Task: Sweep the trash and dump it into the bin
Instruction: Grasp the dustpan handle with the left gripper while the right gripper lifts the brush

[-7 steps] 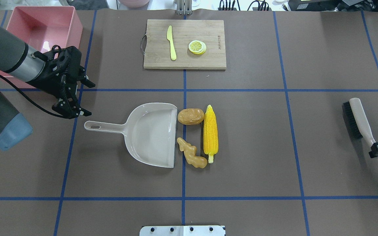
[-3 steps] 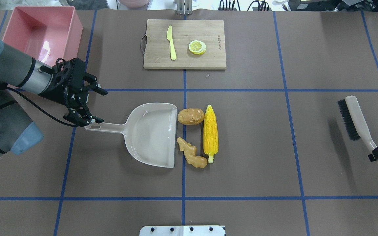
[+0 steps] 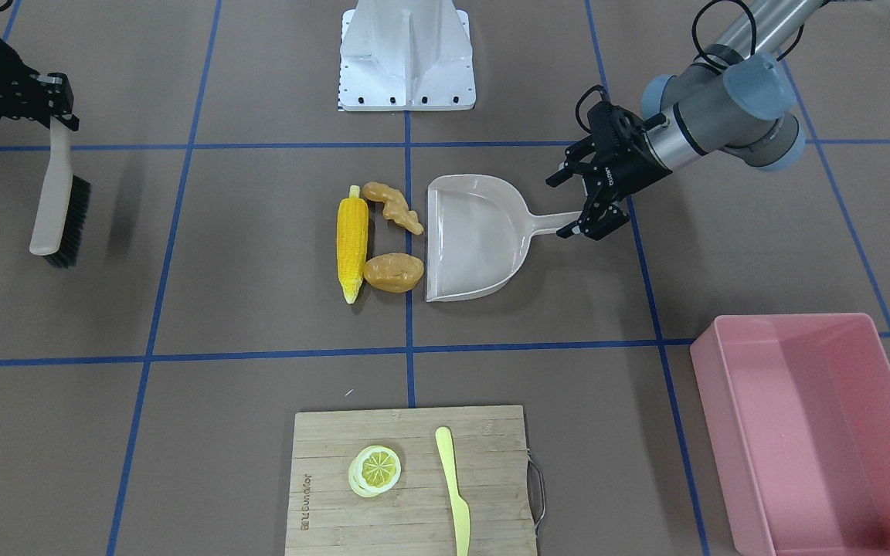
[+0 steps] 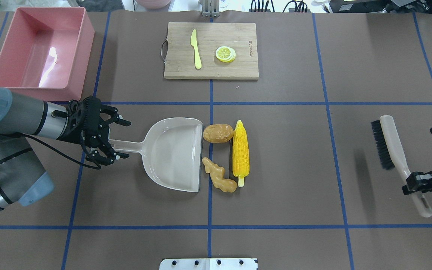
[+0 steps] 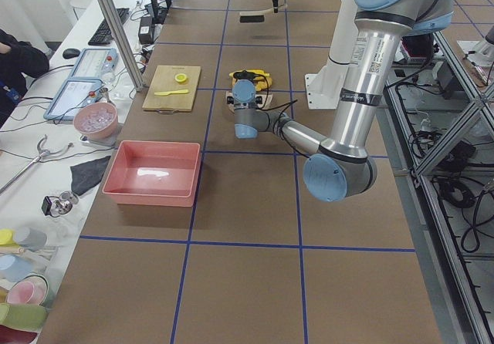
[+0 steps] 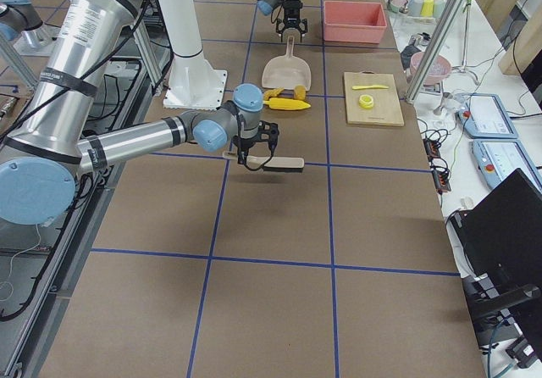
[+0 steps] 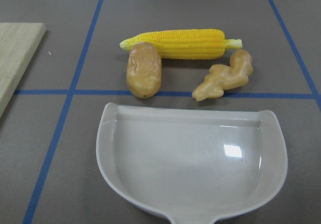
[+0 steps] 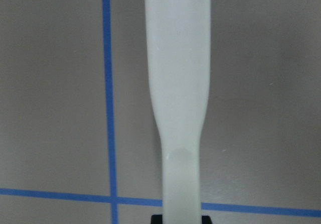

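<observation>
The trash lies at mid-table: a yellow corn cob (image 4: 240, 152), a tan ginger root (image 4: 219, 175) and an orange-brown potato (image 4: 218, 133), all just off the open lip of the beige dustpan (image 4: 174, 153). My left gripper (image 4: 123, 139) is open, one finger on each side of the dustpan's handle. The left wrist view looks over the dustpan (image 7: 190, 169) to the potato (image 7: 144, 69), corn (image 7: 180, 43) and ginger (image 7: 224, 76). The pink bin (image 4: 85, 48) stands at the far left. My right gripper (image 4: 417, 183) is shut on the handle of a brush (image 4: 388, 140), held above the table at the right.
At the far middle lies a wooden cutting board (image 4: 238, 69) holding a pale yellow knife (image 4: 196, 48) and a lemon slice (image 4: 225, 53). The robot's white base plate (image 3: 406, 62) sits at the near edge. Blue tape lines grid the brown table.
My left gripper swung right and nearer, from beside the bin to straddling the dustpan handle. The right gripper carried the brush leftward, toward the middle.
</observation>
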Robot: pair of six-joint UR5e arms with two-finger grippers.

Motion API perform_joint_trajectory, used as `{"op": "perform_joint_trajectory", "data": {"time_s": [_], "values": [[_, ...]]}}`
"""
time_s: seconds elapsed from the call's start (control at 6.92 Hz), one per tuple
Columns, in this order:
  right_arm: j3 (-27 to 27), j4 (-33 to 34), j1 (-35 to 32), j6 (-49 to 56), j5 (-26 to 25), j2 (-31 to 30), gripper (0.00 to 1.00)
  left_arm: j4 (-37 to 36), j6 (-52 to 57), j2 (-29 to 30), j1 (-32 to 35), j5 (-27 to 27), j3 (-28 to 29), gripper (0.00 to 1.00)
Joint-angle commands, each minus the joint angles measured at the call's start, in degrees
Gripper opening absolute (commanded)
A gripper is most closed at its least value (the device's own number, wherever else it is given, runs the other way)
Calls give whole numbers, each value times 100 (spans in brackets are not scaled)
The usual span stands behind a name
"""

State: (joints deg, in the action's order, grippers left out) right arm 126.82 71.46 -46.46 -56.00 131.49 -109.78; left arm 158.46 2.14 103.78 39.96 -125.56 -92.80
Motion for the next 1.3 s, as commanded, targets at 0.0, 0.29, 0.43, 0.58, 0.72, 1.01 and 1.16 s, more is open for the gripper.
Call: {"op": "perform_joint_trajectory", "data": {"time_s": [0.0,0.29,0.43,0.58,0.72,1.01,1.16], "values": [[71,43,749,-1540,-62,709,0,300,-205,-157,-128,234,42,98],[516,87,1872,-2742,-516,1019,0,239,-285,-104,-137,330,112,98],[615,87,2225,-3010,-711,1090,0,160,-224,-52,-172,365,182,98],[589,253,2516,-3318,-826,1386,0,-32,-101,71,-181,357,183,98],[476,1263,2736,-3469,-957,2311,0,-130,4,141,-181,357,261,98],[230,1959,2923,-3461,-1161,3066,0,-131,234,265,-242,331,578,98],[-32,1968,2923,-3453,-1161,3381,0,-157,138,274,-295,313,578,98]]}}
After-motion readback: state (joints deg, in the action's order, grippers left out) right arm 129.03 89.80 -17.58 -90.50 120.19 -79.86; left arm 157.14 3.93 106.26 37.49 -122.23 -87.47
